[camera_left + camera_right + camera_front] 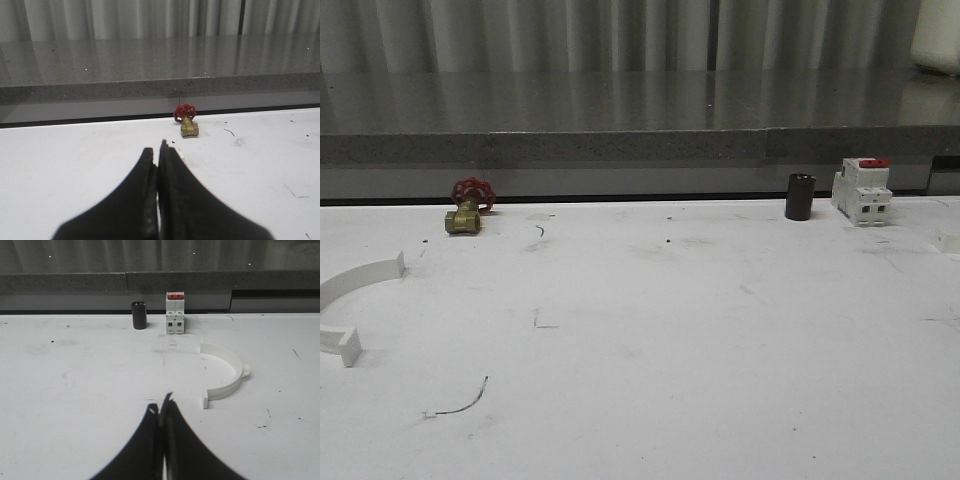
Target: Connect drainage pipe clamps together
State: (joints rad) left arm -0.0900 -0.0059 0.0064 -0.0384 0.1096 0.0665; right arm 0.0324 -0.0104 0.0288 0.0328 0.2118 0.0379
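Observation:
One white half-ring drainage pipe clamp (360, 274) lies at the table's left edge, partly cut off by the frame, with its flat end tab (346, 346) nearer the front. The other clamp half (227, 389) lies flat in the right wrist view, open side toward the middle, a small lug on its outer curve. It sits ahead and to the side of my right gripper (161, 407), which is shut with nothing in it. A white corner (948, 240) at the right edge is probably this same half. My left gripper (157, 152) is shut and empty over bare table.
A brass valve with a red handwheel (468, 210) stands at the back left. A dark cylinder (800, 196) and a white breaker with a red top (862, 190) stand at the back right. A grey stone ledge (640, 140) runs behind the white table (650, 330).

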